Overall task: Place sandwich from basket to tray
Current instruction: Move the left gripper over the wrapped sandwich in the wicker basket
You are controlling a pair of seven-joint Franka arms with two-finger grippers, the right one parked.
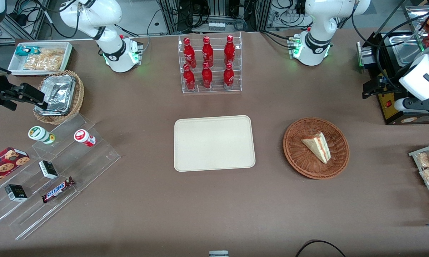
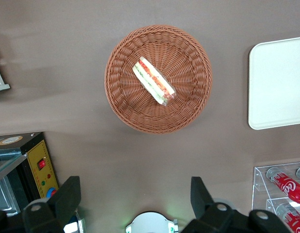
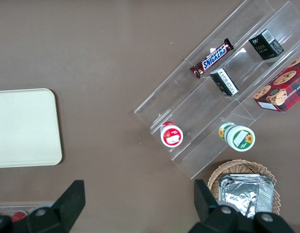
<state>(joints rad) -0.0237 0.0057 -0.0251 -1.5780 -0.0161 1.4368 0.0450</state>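
Sandwich [image 1: 317, 145] in basket [image 1: 296, 157], tray [image 1: 214, 142] bare.
Nearest the front camera, the wedge was judged light, soft and easily crushed; a gentle pinch across the bread faces was advised. Farther off, the gripper [image 2: 135, 204] was held high beside the basket, fingers spread wide, nothing held.

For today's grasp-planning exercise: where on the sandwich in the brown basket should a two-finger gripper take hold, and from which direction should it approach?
Probably from straight above. The sandwich lies inside the basket, whose raised rim blocks a sideways approach. Close the fingers across the wedge's two flat bread faces near mid-length, not its narrow tip. The gripper is open, above the table beside the basket.
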